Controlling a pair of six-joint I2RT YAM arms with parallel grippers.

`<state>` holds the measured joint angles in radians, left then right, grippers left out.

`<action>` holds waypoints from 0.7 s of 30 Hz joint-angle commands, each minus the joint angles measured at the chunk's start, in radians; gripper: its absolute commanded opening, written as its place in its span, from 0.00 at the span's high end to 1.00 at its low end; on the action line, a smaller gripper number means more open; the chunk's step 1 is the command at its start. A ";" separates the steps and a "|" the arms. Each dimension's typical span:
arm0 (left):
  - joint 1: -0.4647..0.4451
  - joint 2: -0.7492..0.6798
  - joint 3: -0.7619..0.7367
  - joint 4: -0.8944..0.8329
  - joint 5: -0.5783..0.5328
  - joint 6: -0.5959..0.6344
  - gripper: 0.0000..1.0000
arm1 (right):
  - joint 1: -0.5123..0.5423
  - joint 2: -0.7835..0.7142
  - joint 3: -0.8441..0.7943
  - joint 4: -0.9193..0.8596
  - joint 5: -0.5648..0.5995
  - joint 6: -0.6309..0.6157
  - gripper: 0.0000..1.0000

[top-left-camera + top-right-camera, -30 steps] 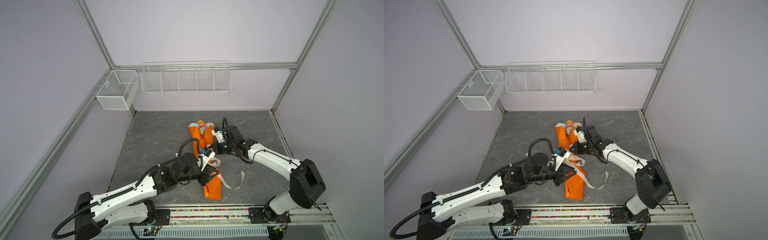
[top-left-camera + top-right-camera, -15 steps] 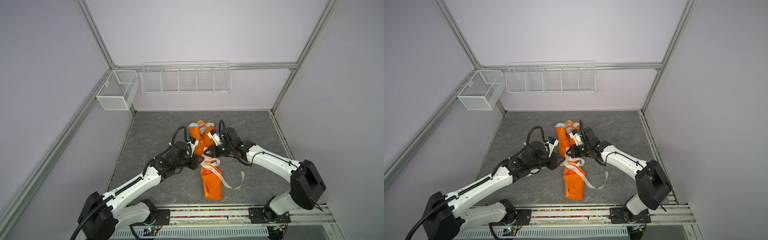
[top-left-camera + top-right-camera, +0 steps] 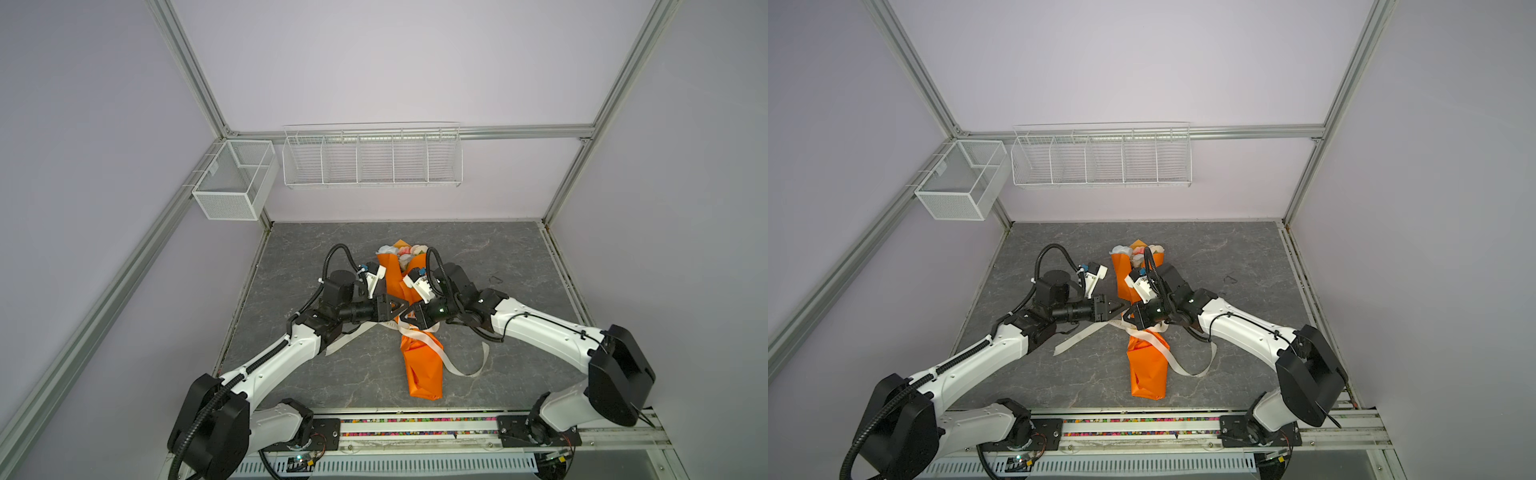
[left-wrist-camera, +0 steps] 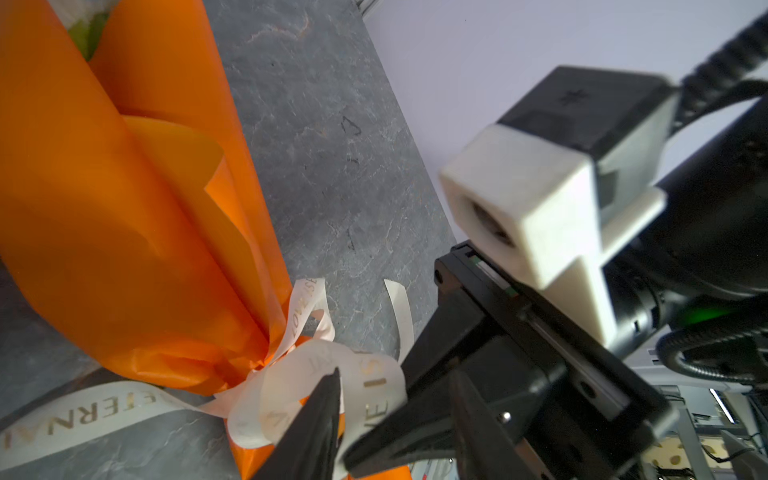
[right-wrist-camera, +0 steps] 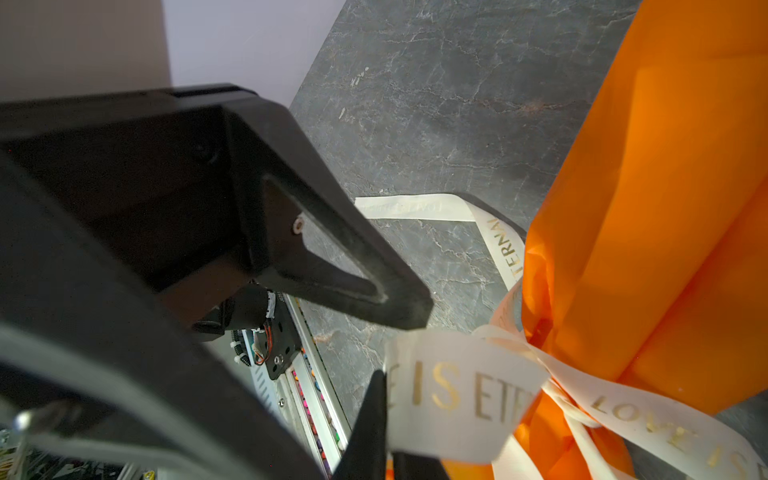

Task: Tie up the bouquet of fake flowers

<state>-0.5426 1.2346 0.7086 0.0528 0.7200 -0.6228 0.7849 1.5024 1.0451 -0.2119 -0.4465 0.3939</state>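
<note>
The bouquet of fake flowers [image 3: 409,251] lies in the middle of the table [image 3: 511,249], heads at the far end, wrapped in orange paper [image 3: 422,368]; the ribbon [image 5: 457,395] is knotted round its waist, so I judge I am forming the bow. My right pincer [image 3: 411,319] is clamped on one ribbon loop; my left pincer [image 3: 398,308] stands agape just left of it, holding nothing. Next it should close on ribbon beside the knot, sparing the paper, then draw leftward. The wrist views show the knot and gold lettering; both top views hide these behind my pincers, yet show the tails trailing near-left and near-right.
</note>
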 commanded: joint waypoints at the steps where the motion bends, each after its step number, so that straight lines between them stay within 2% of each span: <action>1: 0.014 0.037 0.012 0.036 0.075 -0.056 0.57 | 0.004 -0.032 -0.020 -0.002 0.023 -0.051 0.91; 5: 0.041 0.033 0.004 -0.006 0.023 -0.085 0.55 | 0.005 -0.037 -0.031 0.007 0.029 -0.052 0.91; 9: 0.044 0.025 -0.034 0.122 0.085 -0.166 0.57 | 0.007 -0.034 -0.034 0.015 0.032 -0.052 0.91; 12: 0.046 0.049 -0.025 0.142 0.153 -0.180 0.60 | 0.011 -0.035 -0.046 0.042 0.031 -0.057 0.91; 17: 0.045 0.067 0.002 0.051 0.163 -0.135 0.59 | 0.017 -0.036 -0.049 0.054 0.032 -0.067 0.91; 21: 0.045 0.072 0.033 -0.064 0.111 -0.067 0.58 | 0.022 -0.039 -0.052 0.061 0.032 -0.072 0.90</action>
<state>-0.4999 1.3010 0.6956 0.0700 0.8490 -0.7433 0.7979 1.4960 1.0100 -0.1799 -0.4152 0.3500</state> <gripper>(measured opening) 0.415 0.095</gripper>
